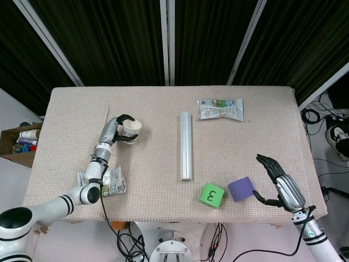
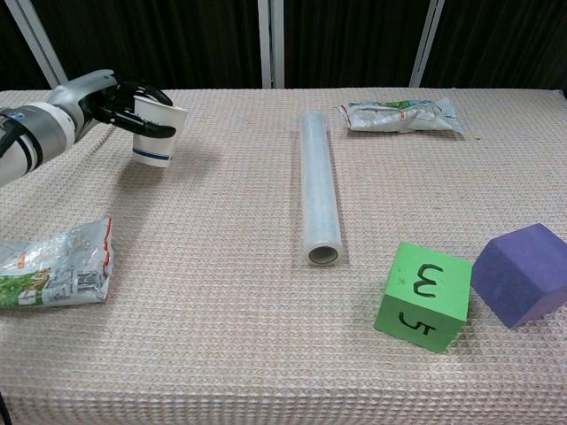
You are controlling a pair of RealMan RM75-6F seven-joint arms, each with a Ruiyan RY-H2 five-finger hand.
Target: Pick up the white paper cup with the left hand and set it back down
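Observation:
My left hand (image 1: pixel 116 130) (image 2: pixel 113 99) grips the white paper cup (image 1: pixel 130 129) (image 2: pixel 158 131) on the left side of the table. The cup has a blue band near its base and stands nearly upright, its mouth up, with the dark fingers wrapped round its upper part. In the chest view it looks lifted a little above the cloth, casting a shadow beside it. My right hand (image 1: pixel 278 184) hovers open at the table's front right corner, fingers spread, holding nothing; the chest view does not show it.
A clear film roll (image 1: pixel 186 146) (image 2: pixel 319 186) lies lengthwise mid-table. Near the front right sit a green cube (image 1: pixel 212 195) (image 2: pixel 423 297) and a purple block (image 1: pixel 240 189) (image 2: pixel 521 274). One snack bag (image 1: pixel 220 109) (image 2: pixel 400 115) lies far right, another (image 1: pixel 109 183) (image 2: pixel 55 264) front left.

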